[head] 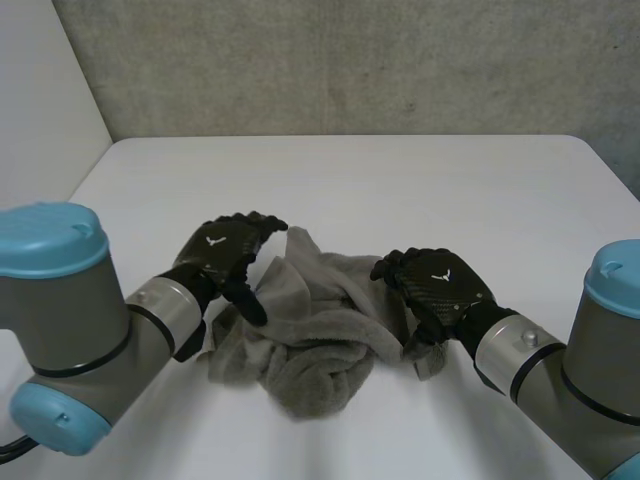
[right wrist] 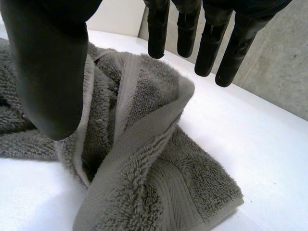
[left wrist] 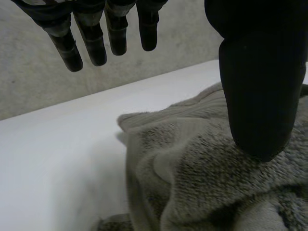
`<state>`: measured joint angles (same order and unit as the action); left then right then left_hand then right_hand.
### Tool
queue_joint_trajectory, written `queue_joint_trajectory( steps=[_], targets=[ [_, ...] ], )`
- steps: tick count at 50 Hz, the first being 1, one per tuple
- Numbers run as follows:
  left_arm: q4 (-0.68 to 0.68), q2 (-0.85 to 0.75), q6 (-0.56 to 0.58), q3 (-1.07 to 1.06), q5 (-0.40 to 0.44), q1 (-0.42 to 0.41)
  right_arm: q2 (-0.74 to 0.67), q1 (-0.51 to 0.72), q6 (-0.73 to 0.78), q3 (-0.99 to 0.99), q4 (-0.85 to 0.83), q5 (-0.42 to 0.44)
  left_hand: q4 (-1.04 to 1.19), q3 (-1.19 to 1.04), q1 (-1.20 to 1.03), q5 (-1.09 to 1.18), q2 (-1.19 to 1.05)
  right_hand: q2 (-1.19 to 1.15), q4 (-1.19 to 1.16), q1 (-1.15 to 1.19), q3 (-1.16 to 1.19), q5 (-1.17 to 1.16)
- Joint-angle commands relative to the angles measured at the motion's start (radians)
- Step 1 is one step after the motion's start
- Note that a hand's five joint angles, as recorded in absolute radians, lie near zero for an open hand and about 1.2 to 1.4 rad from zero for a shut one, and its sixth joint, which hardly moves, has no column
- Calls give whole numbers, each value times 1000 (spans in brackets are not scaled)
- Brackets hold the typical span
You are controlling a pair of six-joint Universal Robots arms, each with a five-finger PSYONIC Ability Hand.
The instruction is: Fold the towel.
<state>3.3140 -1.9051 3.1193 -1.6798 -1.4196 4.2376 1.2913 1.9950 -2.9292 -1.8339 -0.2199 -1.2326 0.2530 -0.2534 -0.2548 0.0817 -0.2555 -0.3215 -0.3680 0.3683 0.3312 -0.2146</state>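
The left hand (head: 222,252) is open, fingers (left wrist: 96,43) straight and spread from the thumb, holding nothing. It sits over the left edge of the grey towel (head: 310,335). The right hand (head: 437,285) is slack and empty too, its fingers (right wrist: 207,48) hanging above the towel's right end. Between the 2 hands the towel lies crumpled in a heap on the white table (head: 400,180).

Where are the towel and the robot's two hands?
towel (head: 310,340): head view, middle of the crumpled heap.
left hand (head: 222,250): head view, back of the hand.
right hand (head: 440,282): head view, back of the hand.
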Motion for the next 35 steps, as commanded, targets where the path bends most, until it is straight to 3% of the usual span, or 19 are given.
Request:
queue_joint_trajectory(
  steps=[1, 13, 18, 20, 23, 26, 28, 29, 30, 31, 35],
  targets=[
    [2, -57, 48, 22, 1, -51, -38, -1, 25, 10, -33, -2, 72, -72, -70, 69, -70, -60, -14, 13, 50, 8],
    [-1, -104, 214, 15, -1, -99, -92, -16, 208, 13, -19, -8, 81, -80, -79, 78, -78, -28, 19, -19, 18, 40],
    [-2, -111, 228, 12, -4, -99, -119, -15, 231, 18, -19, -7, 266, -265, -264, 263, -263, -28, 19, -19, 18, 40],
    [-2, -111, 228, 12, -5, -99, -127, -15, 235, 22, -19, -4, 523, -522, -521, 519, -520, -45, 1, -2, 36, 22],
    [-2, -112, 229, 12, -8, -99, -133, -15, 243, 25, -21, -4, 653, -653, -652, 650, -651, -66, -19, 19, 56, 2],
    [-5, -118, 231, 20, -5, -99, -148, -15, 278, 38, -24, -4, 850, -850, -848, 847, -848, -219, -172, 172, 209, -151],
    [-13, -130, 231, 34, -5, -99, -168, -15, 333, 60, -29, -7, 970, -969, -968, 966, -967, -662, -616, 615, 652, -594],
    [-13, -130, 231, 34, -5, -99, -168, -15, 334, 61, -29, -7, 970, -970, -969, 967, -968, -665, -618, 618, 655, -597],
    [-14, -134, 235, 44, -7, -99, -181, -13, 360, 82, -29, -4, 1075, -1075, -1073, 1072, -1073, -976, -929, 929, 966, -908],
    [-14, -134, 242, 57, -12, -99, -194, -13, 378, 105, -29, -2, 1143, -1142, -1141, 1139, -1140, -1074, -1027, 1027, 1064, -1006],
    [-11, -130, 269, 95, -18, -97, -222, -10, 390, 165, -30, -7, 1143, -1143, -1141, 1140, -1141, -1075, -1028, 1028, 1065, -1007]
  ],
)
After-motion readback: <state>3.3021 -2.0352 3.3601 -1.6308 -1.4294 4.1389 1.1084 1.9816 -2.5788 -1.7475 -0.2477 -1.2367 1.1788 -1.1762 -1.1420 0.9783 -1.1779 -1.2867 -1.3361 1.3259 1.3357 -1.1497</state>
